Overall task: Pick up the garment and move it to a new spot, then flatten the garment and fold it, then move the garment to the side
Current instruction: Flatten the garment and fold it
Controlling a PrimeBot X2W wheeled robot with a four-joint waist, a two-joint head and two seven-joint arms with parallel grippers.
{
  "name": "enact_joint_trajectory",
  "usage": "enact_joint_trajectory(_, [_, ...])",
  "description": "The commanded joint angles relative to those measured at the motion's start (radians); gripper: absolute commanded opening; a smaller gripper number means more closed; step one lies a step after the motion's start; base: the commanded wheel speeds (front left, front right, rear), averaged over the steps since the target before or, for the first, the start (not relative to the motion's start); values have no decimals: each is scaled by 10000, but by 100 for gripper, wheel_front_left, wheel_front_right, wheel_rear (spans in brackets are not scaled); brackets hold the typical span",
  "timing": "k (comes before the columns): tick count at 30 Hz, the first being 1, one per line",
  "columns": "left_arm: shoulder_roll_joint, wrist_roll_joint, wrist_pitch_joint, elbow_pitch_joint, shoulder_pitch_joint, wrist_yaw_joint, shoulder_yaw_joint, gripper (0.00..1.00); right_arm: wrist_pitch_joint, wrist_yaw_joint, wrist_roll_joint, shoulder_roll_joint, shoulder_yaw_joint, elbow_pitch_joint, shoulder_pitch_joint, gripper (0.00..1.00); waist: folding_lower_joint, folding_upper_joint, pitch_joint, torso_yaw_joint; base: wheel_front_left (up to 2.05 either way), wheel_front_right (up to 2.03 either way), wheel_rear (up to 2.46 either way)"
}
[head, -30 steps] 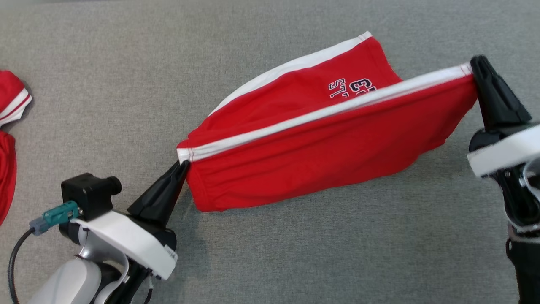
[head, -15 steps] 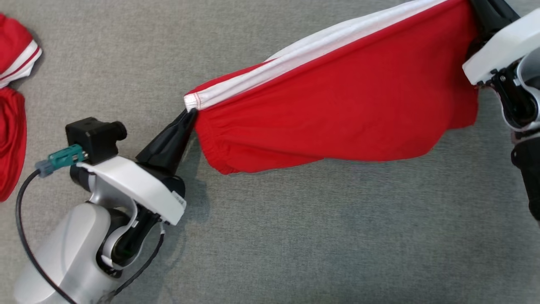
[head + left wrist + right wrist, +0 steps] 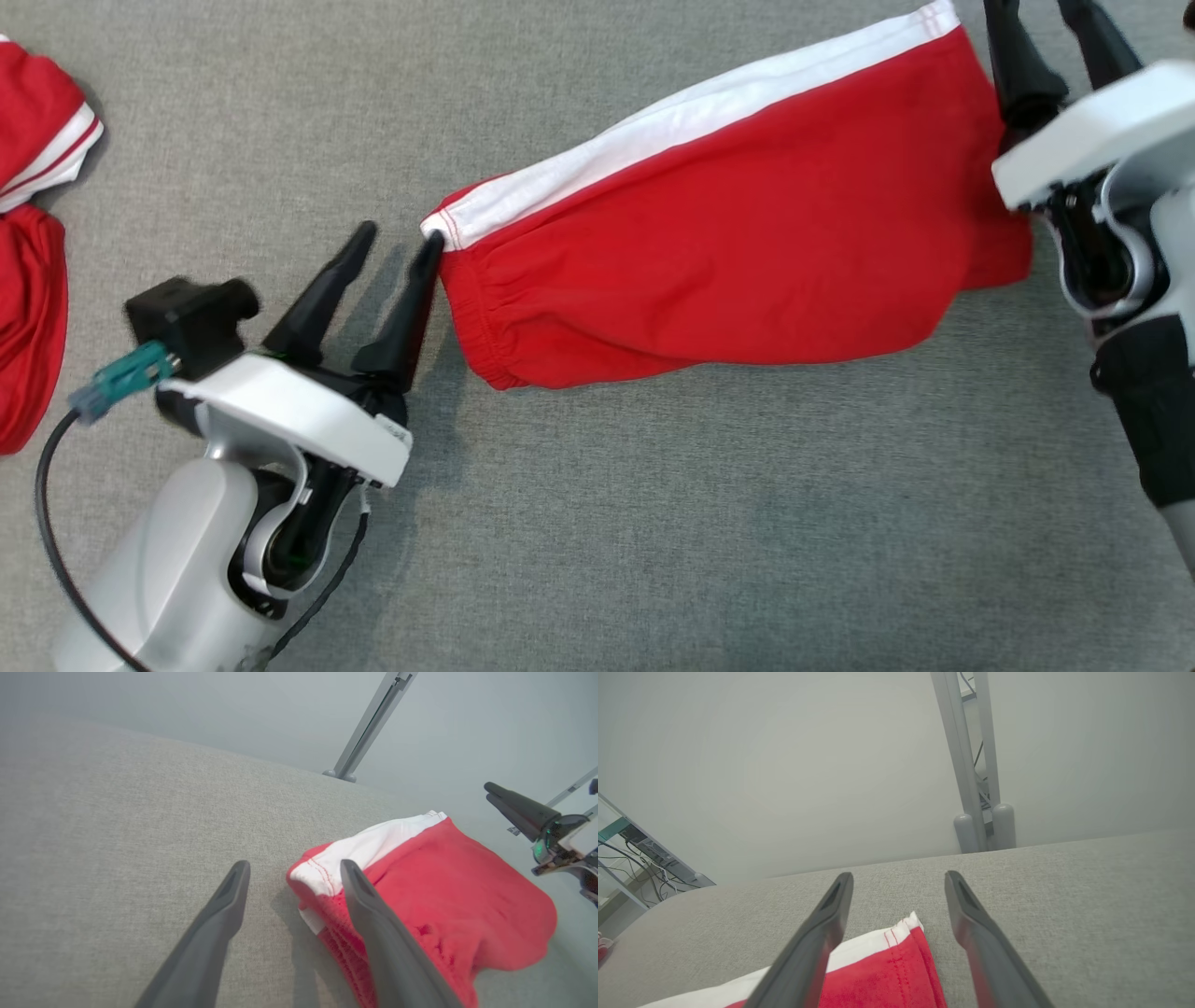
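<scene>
The garment (image 3: pixel 728 252) is a pair of red shorts with a white side stripe, lying folded over on the grey cloth surface (image 3: pixel 653 523). My left gripper (image 3: pixel 400 235) stands open at its upper-left waistband corner, with one finger touching the cloth edge and nothing held. In the left wrist view the left gripper (image 3: pixel 295 863) has that corner of the garment (image 3: pixel 444 882) just beside its right finger. My right gripper (image 3: pixel 1041 19) is open at the garment's upper-right corner. In the right wrist view the right gripper (image 3: pixel 899 875) spreads above the corner of the garment (image 3: pixel 887 970).
More red and white clothing (image 3: pixel 33 280) lies at the left edge of the surface. A grey metal post (image 3: pixel 966 765) rises behind the far edge of the surface. Bare grey cloth stretches below the garment.
Both grippers have opened and let go of the garment's corners. The garment was stretched taut in the air between them and now rests slack on the surface.
</scene>
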Motion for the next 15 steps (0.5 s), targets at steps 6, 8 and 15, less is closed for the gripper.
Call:
enact_joint_trajectory(6, [48,480,-1329,-621,756,996,745,100,-1509,2,-141,-114,-473,-358,1236,100,0,0,-577,-394,0,0,0])
enact_joint_trajectory(8, [107,753,-1669,-853,877,1271,911,100,-1732,2,-554,-137,-747,-660,1679,100,0,0,-713,-499,0,0,0])
enact_joint_trajectory(15, [478,2073,-2240,-1212,1133,2044,1397,100,-1929,2,-2255,272,-1742,-2376,3659,100,0,0,-1176,-902,0,0,0])
